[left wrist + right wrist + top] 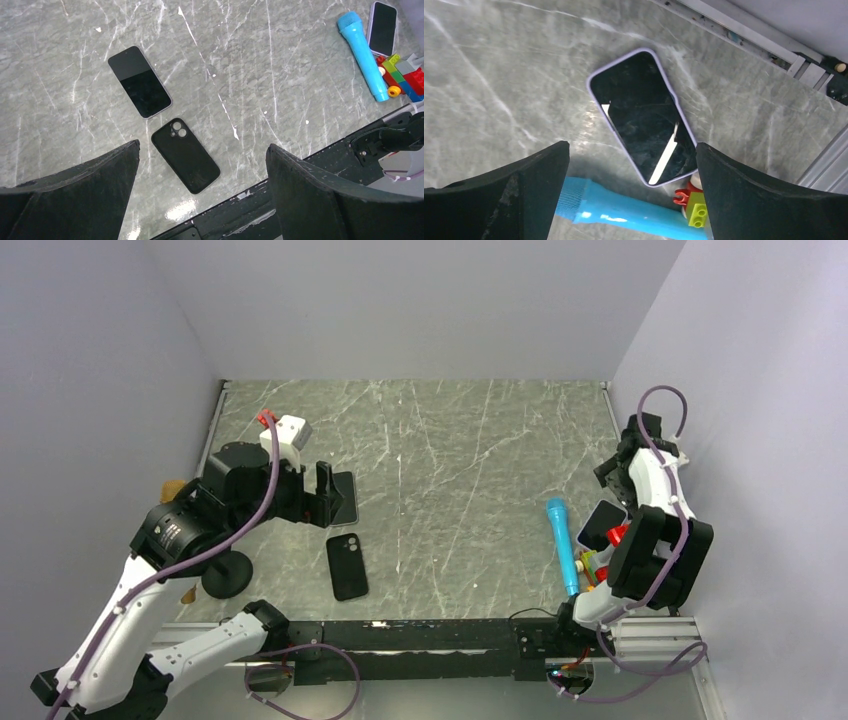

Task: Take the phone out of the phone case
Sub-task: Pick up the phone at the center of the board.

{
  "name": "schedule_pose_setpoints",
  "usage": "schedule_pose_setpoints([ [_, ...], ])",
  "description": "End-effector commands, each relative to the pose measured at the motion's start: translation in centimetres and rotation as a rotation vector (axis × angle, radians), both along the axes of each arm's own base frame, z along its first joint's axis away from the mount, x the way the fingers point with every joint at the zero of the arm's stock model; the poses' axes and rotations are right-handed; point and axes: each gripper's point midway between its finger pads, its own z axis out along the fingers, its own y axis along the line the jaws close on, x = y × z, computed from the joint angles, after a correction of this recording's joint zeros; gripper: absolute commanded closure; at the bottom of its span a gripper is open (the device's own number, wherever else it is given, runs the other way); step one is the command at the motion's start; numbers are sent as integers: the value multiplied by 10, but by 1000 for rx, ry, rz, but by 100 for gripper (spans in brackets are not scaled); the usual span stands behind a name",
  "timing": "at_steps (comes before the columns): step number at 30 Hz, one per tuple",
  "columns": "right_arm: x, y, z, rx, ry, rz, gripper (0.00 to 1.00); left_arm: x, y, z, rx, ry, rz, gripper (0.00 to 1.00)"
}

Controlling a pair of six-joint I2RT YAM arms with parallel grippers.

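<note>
A bare phone [139, 81] lies screen up on the marble table; in the top view [347, 498] my left gripper partly hides it. A black phone case [185, 155] lies beside it, back up, with its camera cut-out showing, and appears in the top view [347, 566] too. I cannot tell if anything is inside it. My left gripper [202, 146] hovers open and empty above both, also seen from above [325, 498]. My right gripper [632, 144] is open and empty over a second phone in a lavender case [642, 116] at the far right.
A blue toy microphone [562, 545] and toy bricks [402, 75] lie by the lavender phone [600, 525]. A black round stand [227, 575] sits near the left arm. The black base rail [420, 640] runs along the near edge. Walls close in on three sides.
</note>
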Motion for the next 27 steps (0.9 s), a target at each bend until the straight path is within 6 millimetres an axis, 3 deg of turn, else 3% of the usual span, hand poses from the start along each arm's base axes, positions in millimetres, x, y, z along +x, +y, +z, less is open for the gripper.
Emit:
schedule_pose_setpoints([
  [1,6,-10,-5,47,-55,42,1,3,6,22,-1,-95,6,1],
  [8,5,-16,-22,111,-32,97,0,1,17,23,27,-128,23,1],
  [12,-6,-19,-32,123,27,114,1,2,24,22,51,-151,40,1],
  [16,-7,-16,-36,124,8,178,0,3,27,21,80,-171,40,1],
  [27,-17,-4,-75,220,79,284,1,6,26,21,122,-184,29,1],
])
